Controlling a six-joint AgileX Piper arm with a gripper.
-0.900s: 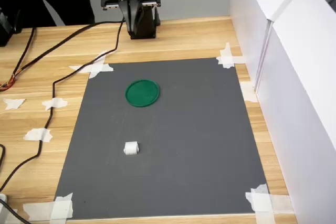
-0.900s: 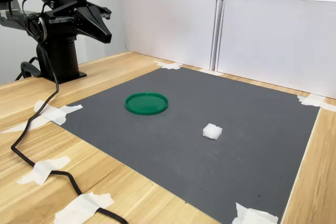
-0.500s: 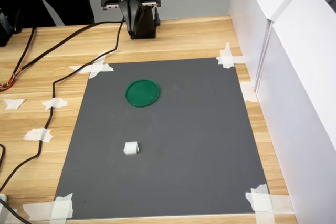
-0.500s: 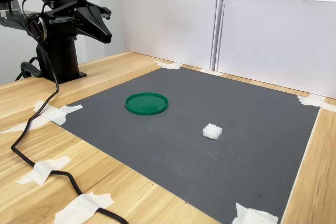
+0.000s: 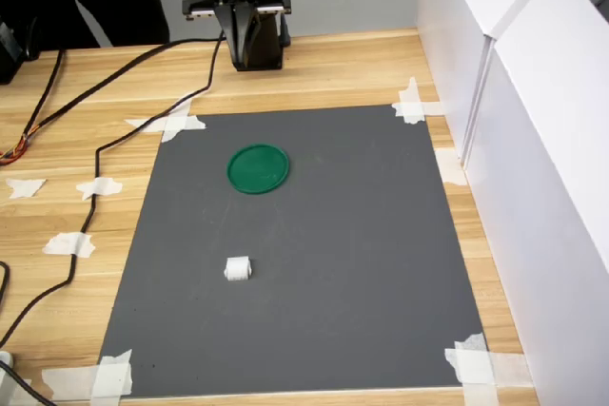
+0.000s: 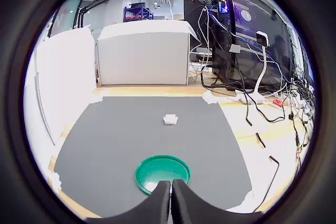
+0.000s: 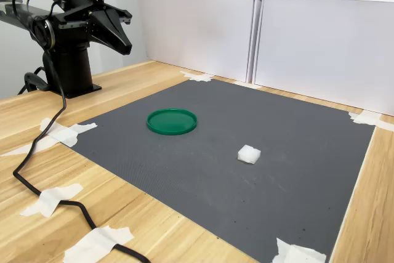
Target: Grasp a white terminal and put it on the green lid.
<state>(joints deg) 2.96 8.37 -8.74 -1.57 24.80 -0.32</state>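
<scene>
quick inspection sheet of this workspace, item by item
surface: dark grey mat taped at its corners onto a wooden table
job's things: white terminal lies on the mat, apart from the green lid; lid has nothing on it
clutter: loose tape pieces on the wood at the first exterior view's left
gripper: gripper raised near the arm base, off the mat, fingers together, holding nothing
cables: black cable runs across the wood beside the mat
surroundings: white panels wall two sides; computer gear beyond in the wrist view
</scene>
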